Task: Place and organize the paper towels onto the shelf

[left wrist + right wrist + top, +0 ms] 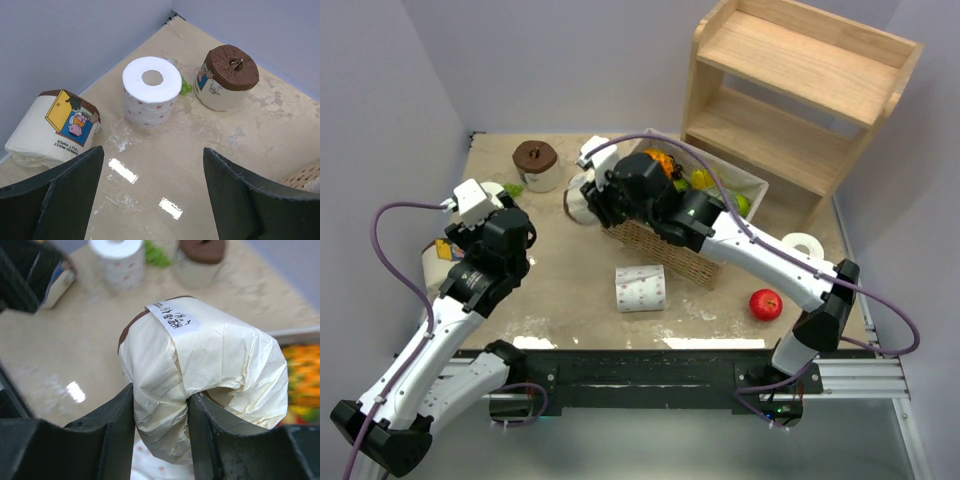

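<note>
Pinching wrapped roll [210, 355]: right gripper [161, 407], arm stretched leftward | left gripper [152, 155] spread

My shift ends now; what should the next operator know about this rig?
Left gripper: open, empty.
Right gripper: shut on a wrapped roll beside the wicker basket.
On the table: brown-topped wrapped roll, tipped wrapped roll and upright bare roll at left; lying bare roll in front of the basket; lone bare roll at right.
Done: no roll on the shelf yet.
Left: shelve and tidy all six.
</note>
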{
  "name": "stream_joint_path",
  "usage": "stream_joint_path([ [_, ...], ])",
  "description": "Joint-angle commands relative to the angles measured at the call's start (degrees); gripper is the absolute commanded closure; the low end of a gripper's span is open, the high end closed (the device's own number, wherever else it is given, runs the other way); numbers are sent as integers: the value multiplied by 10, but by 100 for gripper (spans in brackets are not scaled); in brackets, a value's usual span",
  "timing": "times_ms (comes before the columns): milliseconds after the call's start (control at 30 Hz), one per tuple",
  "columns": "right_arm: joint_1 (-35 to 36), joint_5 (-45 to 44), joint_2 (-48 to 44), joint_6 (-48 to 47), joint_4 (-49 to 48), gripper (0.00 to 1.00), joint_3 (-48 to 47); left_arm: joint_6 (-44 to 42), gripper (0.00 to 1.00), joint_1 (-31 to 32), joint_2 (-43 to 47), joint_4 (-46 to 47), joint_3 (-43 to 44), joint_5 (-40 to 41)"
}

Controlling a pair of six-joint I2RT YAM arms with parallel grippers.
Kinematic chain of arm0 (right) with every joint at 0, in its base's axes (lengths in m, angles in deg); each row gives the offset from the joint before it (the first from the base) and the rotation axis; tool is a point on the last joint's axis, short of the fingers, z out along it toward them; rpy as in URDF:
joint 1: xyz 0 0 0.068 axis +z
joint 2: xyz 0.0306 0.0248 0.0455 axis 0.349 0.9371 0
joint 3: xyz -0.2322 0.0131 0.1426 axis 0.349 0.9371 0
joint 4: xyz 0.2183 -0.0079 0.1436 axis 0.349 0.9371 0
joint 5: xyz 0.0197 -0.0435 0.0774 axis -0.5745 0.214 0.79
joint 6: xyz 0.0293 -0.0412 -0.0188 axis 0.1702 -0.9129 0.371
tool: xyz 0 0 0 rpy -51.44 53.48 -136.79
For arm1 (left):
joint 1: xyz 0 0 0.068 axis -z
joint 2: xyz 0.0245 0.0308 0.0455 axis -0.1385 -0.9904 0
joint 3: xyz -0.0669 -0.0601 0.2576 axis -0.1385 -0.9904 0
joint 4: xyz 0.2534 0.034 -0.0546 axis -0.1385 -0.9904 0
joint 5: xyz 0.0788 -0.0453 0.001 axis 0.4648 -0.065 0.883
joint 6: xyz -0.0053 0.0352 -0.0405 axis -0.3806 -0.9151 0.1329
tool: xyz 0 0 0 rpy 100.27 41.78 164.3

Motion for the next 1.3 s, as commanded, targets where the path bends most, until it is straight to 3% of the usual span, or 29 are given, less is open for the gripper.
stream_joint_path([
  [0, 0, -209, -13, -157, 72, 60, -147, -3, 15, -2, 3, 30, -3, -9],
  [167, -14, -326, 9, -270, 78, 59, -253, -7, 15, -2, 8, 36, -5, -17],
  [400, -119, -376, 50, -357, 61, 59, -367, -13, 15, -2, 14, 42, -7, -30],
  [667, -216, -355, 58, -417, 9, 58, -376, -18, 15, -2, 14, 48, -7, -39],
  [1267, -276, -289, 100, -470, -37, 57, -410, -22, 15, -2, 16, 53, -9, -41],
])
